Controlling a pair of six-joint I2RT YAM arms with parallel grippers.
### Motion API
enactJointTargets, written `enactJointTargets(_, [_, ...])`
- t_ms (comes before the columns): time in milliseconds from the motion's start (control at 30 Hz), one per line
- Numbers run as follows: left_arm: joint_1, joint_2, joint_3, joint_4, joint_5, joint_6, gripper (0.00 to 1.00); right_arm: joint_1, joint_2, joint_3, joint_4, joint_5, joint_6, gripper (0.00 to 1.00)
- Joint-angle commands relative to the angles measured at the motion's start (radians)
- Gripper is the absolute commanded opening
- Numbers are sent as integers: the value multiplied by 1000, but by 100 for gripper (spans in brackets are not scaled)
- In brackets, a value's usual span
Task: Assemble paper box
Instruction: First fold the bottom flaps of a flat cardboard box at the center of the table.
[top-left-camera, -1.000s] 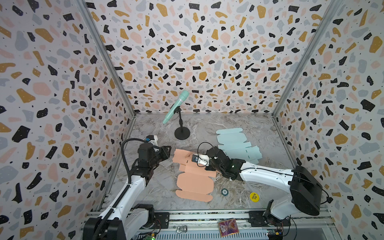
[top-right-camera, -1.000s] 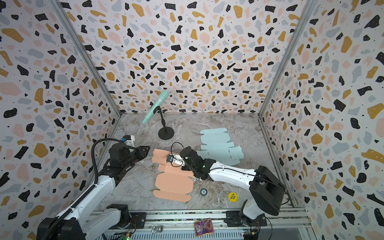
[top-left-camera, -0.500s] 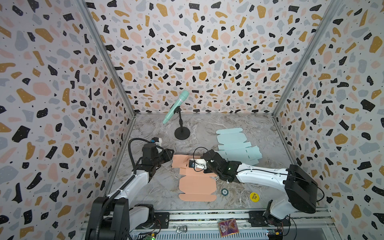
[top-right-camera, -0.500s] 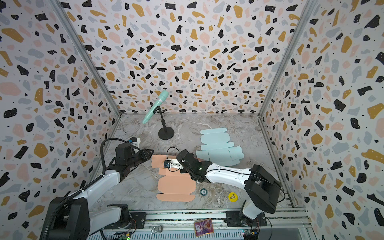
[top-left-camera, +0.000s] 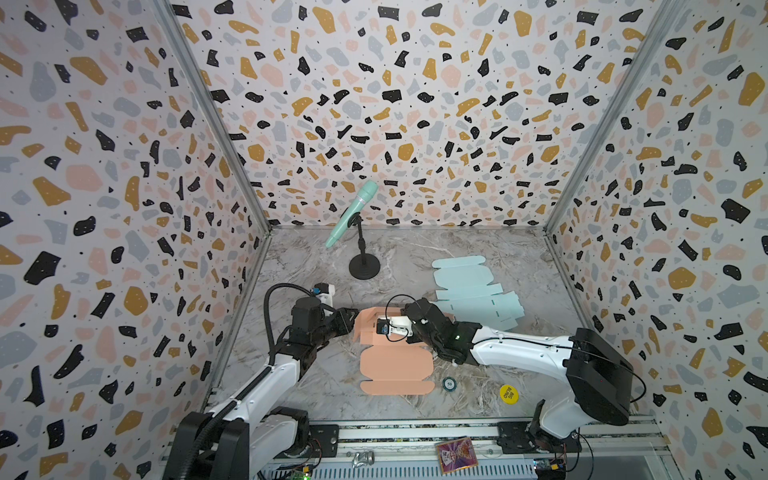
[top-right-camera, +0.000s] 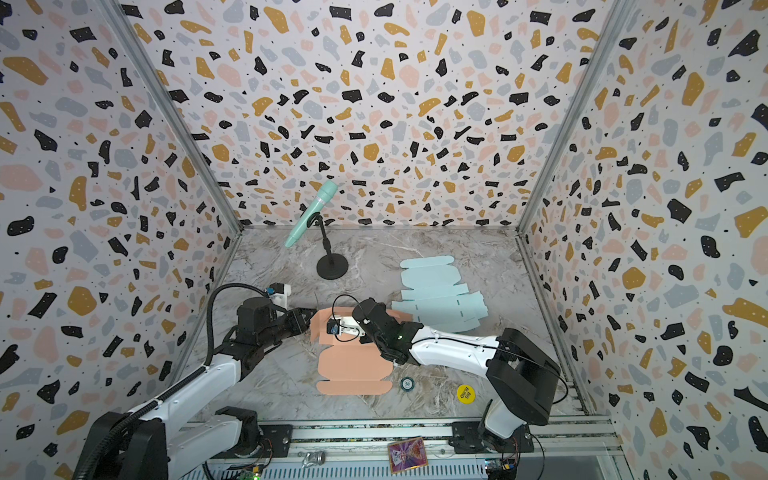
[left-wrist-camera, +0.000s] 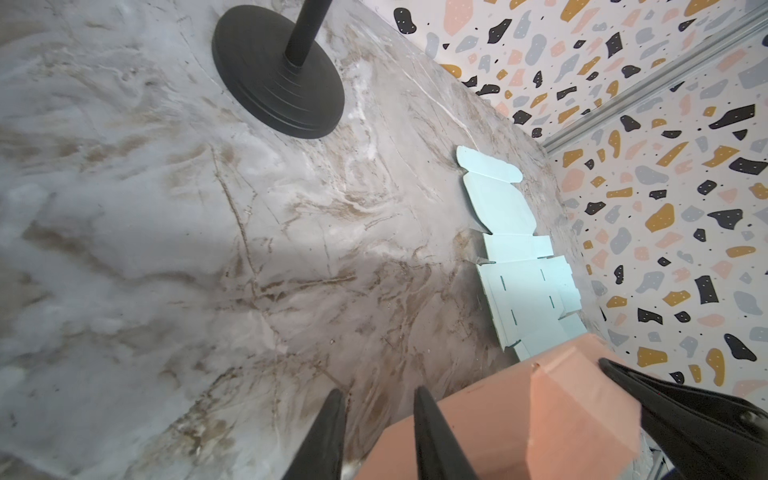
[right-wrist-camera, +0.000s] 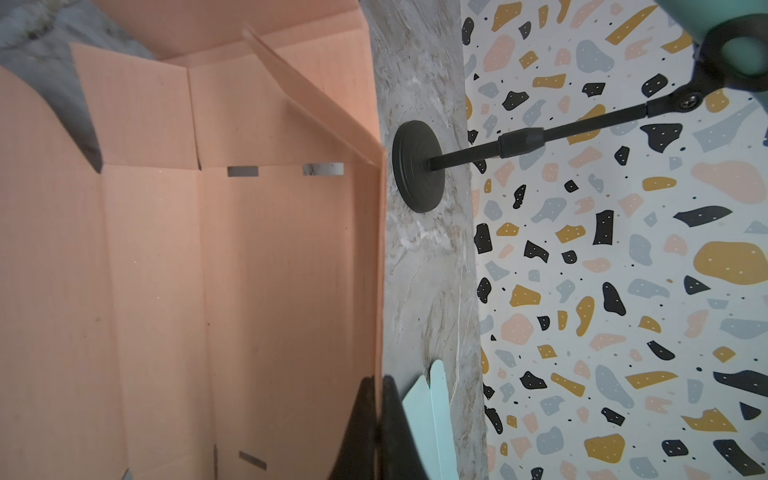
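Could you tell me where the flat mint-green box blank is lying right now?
In both top views the mint-green box blank lies flat right of centre, behind the right arm, beside the orange box.

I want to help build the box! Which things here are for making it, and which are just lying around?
For the box:
- orange box cutout, partly folded
- right gripper, shut on its raised wall
- left gripper, jaws apart beside the cutout's corner

Just lying around:
- light blue box cutout, flat
- green microphone on black stand
- yellow disc
- small dark chip
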Motion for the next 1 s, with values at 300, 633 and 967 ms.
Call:
enactJointTargets(300, [-58,-103,-123,131,-14,-66,37,58,-6,-90,189,120,-137,0])
enactJointTargets(633, [-82,-190,-211,169,-22,-74,39,68,20,-143,305,169,-187,0])
enactJointTargets(967, [-126,-321,-314,204,-44,-128,43,84,24,-164,348,182,-204,0])
